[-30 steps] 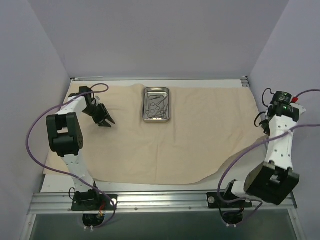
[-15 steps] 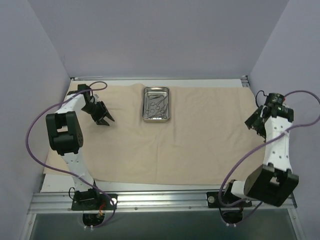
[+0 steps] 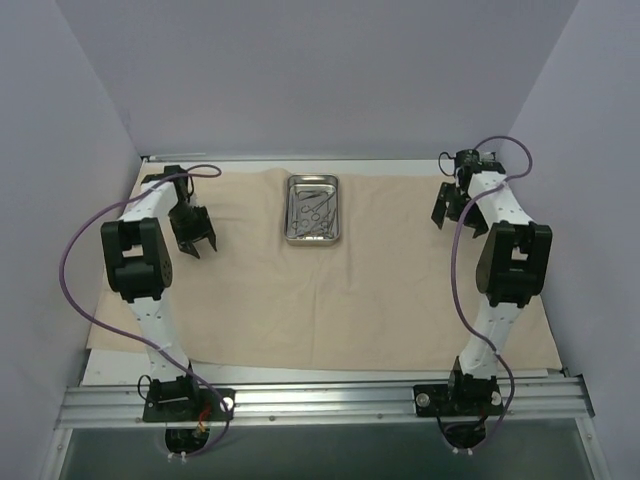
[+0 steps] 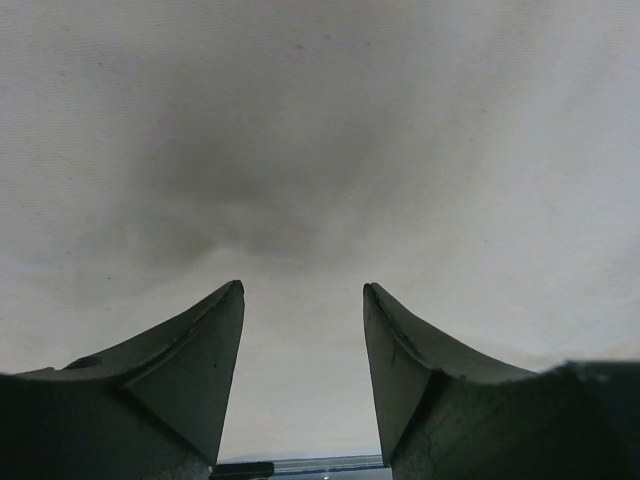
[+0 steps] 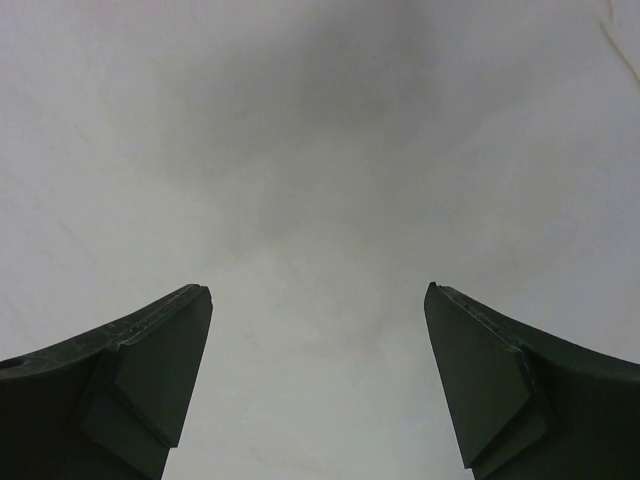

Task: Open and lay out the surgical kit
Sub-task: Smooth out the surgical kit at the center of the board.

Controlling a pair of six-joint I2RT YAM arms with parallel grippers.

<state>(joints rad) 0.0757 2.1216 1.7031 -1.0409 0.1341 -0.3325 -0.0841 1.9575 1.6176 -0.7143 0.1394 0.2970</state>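
Shows, from above, a beige cloth wrap [image 3: 380, 290] opened out as one large sheet over most of the table [image 3: 400, 166], lightly creased, its near edge stopping short of the arm bases. Finds the small steel tray [image 3: 337, 210] resting on that sheet toward the far side, a little left of centre, long side running away from the arms. Keeps the slim ring-handled instruments [image 3: 314, 208] inside the tray, piled together and too small to count. Places the left gripper [image 3: 197, 246] over the far left part of the cloth, well apart from the tray and pointing down. Stands parted to a middling gap there, with nothing between the fingers [image 4: 190, 370] but bare fabric beneath. Places the right gripper [image 3: 447, 215] over the far right part of the cloth, likewise well clear of the tray. Gapes noticeably wider than the left, fingers spread toward the sides of the wrist view, again clasping nothing. Cannot tell whether the left pair of fingertips touches the cloth or hangs just above it. Leaves the tray between the two grippers across the width of the table, untouched by either.
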